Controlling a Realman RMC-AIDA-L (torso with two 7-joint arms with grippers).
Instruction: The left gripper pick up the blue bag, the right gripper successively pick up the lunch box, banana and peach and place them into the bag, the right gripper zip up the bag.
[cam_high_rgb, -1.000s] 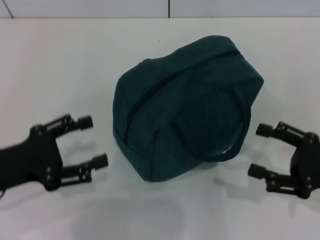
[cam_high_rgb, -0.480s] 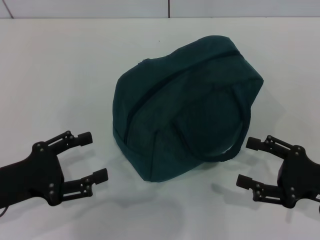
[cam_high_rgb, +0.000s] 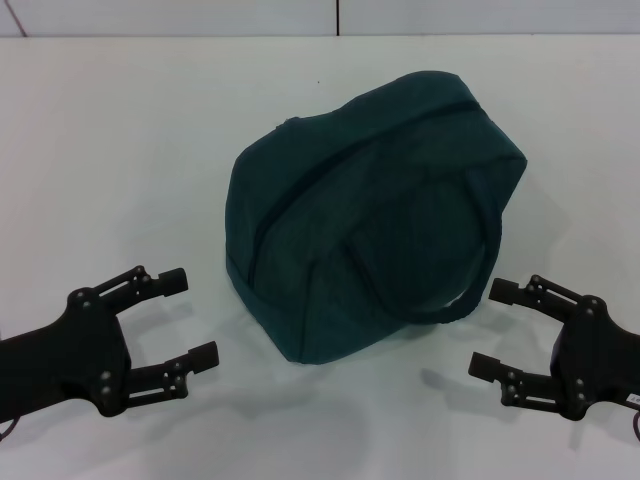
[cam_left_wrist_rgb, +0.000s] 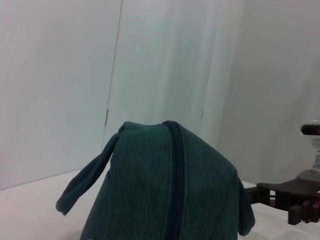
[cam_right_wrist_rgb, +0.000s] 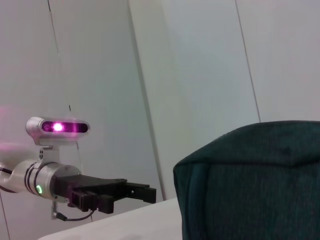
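We see our left claw (cam_high_rgb: 175, 325) low over the near left part of the white tabletop (cam_high_rgb: 120, 150), its two black fingers (cam_high_rgb: 190, 360) spread apart with nothing between them. The fingertips point toward the blue bag (cam_high_rgb: 370, 210), but the claw is clear of it, with a strip of bare tabletop between the tips and the bag's near left side.

Our right claw (cam_high_rgb: 500, 330) is on the near right, likewise spread wide and holding nothing. Its upper fingertip sits just beside the lower bend of the bag's loop handle (cam_high_rgb: 470, 290); we cannot tell whether it touches the strap.

The blue bag rests on the tabletop between the two claws, toward the middle. It is a rounded, dark teal fabric shape, tilted so that its broad side with the handle faces us. A dark zipper line (cam_high_rgb: 300, 180) runs over its upper left edge and the bag appears closed. The handle sticks out from the side panel in a loop.

From the left wrist view, the bag (cam_left_wrist_rgb: 165, 190) rises close ahead, its zipper seam running up over the top, one handle (cam_left_wrist_rgb: 85, 180) sticking out to the side, and the right claw (cam_left_wrist_rgb: 285, 196) beyond it. From the right wrist view, the bag (cam_right_wrist_rgb: 250, 185) fills the near corner, and the left claw (cam_right_wrist_rgb: 145, 192) reaches in past it.
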